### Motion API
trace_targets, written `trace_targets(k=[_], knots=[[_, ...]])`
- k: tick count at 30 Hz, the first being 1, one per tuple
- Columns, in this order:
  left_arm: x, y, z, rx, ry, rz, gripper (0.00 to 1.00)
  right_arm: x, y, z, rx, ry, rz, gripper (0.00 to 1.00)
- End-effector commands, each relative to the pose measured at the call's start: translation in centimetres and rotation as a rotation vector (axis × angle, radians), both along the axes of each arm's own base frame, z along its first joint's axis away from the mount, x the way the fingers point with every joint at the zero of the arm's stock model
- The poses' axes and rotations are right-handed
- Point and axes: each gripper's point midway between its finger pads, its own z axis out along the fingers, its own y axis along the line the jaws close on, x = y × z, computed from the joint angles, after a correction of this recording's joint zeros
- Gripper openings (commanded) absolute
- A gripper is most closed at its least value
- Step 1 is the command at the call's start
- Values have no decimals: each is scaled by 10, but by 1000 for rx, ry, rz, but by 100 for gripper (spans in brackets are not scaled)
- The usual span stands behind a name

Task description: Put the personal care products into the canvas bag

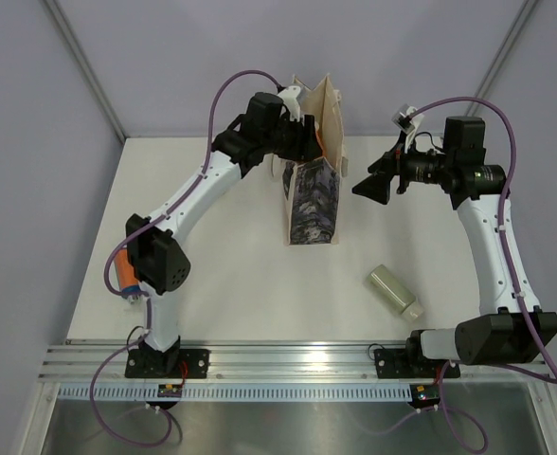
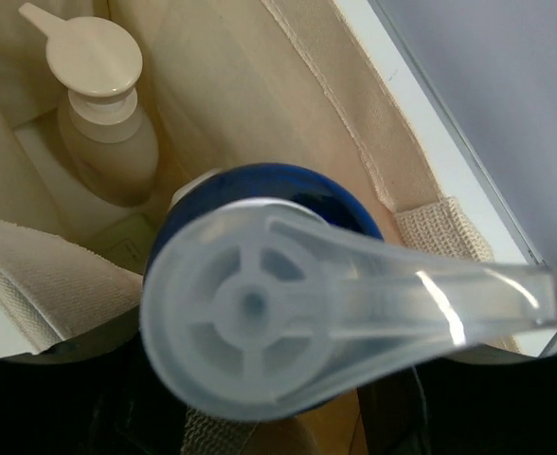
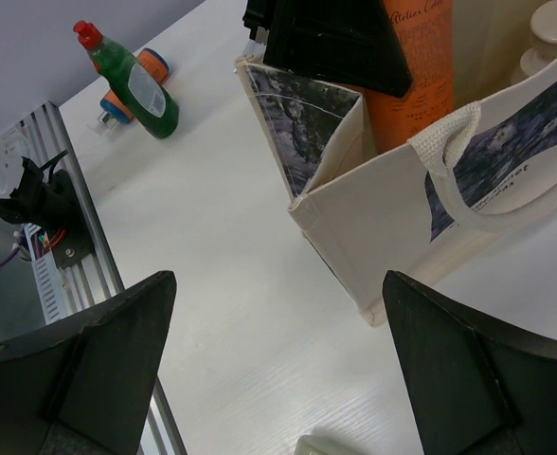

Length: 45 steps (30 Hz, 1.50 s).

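Left gripper point(image 1: 296, 136) is letting go of an orange bottle point(image 3: 417, 66) at the mouth of the canvas bag point(image 1: 312, 204), top centre of the overhead view.

The bottle's lower part is hidden behind the bag's cream cloth rim and ribbed webbing handle; its top is of translucent plastic over a blue collar. A beige pump bottle point(image 2: 103, 123) is seen standing inside the bag. The right gripper point(image 3: 278, 370) is held wide apart and empty just right of the bag, nothing touched. A pale-green cylinder point(image 1: 395, 290) lies on the smooth white table point(image 1: 241, 284) at lower right. A green red-capped bottle point(image 3: 134, 83) and a second orange bottle point(image 3: 151, 64) lie together at the far left, partly masked overhead by the left arm.
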Motion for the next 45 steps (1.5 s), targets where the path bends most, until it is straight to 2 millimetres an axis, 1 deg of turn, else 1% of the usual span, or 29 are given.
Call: trace_targets(k=[1, 5, 7, 11, 16, 17, 20, 21, 24, 25, 26, 27, 28, 29, 30, 31, 32, 33, 34, 35, 36, 37, 38, 39, 41, 42, 43, 44, 45], knots=[[3, -8, 32, -19, -94, -21, 66, 6, -3, 2, -9, -36, -14, 99], [1, -18, 26, -42, -69, -43, 76, 8, -5, -1, -25, -40, -24, 99], [0, -22, 25, -51, -60, -49, 86, 8, -7, -3, -37, -35, -30, 99], [-1, -23, 29, -59, -68, -51, 88, 5, -10, -6, -77, -43, -21, 100], [-2, -19, 43, -76, -99, -51, 88, -2, -20, -23, -173, -30, -17, 100], [-1, -17, 47, -83, -105, -49, 88, -4, -22, -25, -187, -27, -17, 99], [-3, -7, 72, -108, -153, -33, 88, -13, -30, -38, -256, -7, -13, 100], [-5, 1, 88, -117, -191, -25, 88, -17, -33, -40, -277, -6, -9, 100], [-5, 27, 113, -98, -262, 32, 92, -34, -47, -63, -387, 47, 13, 100], [-13, 42, 129, -96, -300, 63, 99, -42, -57, -81, -451, 111, -3, 100], [-15, 53, 136, -84, -332, 80, 99, -46, -64, -90, -490, 139, -14, 99], [-20, 62, 142, -82, -353, 98, 99, -50, -71, -98, -526, 166, -35, 100], [-35, 78, 146, -78, -369, 117, 99, -58, -85, -119, -600, 234, -62, 99], [-40, 88, 152, -86, -397, 136, 99, -65, -90, -128, -637, 244, -47, 100], [-59, 105, 171, -104, -444, 165, 99, -78, -96, -145, -680, 275, -37, 99], [-53, 107, 152, -79, -415, 177, 99, -85, -97, -152, -692, 285, -34, 99], [-69, 120, 147, -77, -419, 192, 99, -94, -94, -161, -716, 285, -8, 99], [-76, 127, 143, -74, -417, 203, 99, -101, -94, -163, -738, 260, -25, 100], [-83, 135, 137, -69, -413, 221, 99, -106, -102, -187, -816, 279, -51, 100], [-98, 145, 122, -65, -399, 233, 99, -113, -102, -197, -846, 296, -66, 99], [-105, 151, 113, -62, -388, 245, 99, -119, -95, -203, -872, 269, -46, 100], [-112, 158, 104, -57, -378, 262, 99, -125, -99, -220, -907, 288, -58, 99], [-119, 162, 94, -67, -357, 269, 99, -129, -97, -226, -904, 313, -85, 99], [-131, 174, 74, -52, -340, 298, 99, -130, -95, -232, -914, 319, -94, 100], [-141, 183, 55, -65, -311, 335, 99, -121, -108, -246, -981, 333, -186, 99], [-151, 192, 37, -62, -293, 356, 99, -116, -111, -254, -1009, 352, -201, 99], [-155, 196, 28, -65, -281, 369, 99, -113, -115, -257, -1035, 364, -221, 100], [-159, 199, 21, -82, -261, 387, 99, -113, -114, -259, -1035, 374, -209, 99], [-166, 203, 20, -100, -264, 398, 99, -113, -114, -266, -1046, 399, -197, 99]])
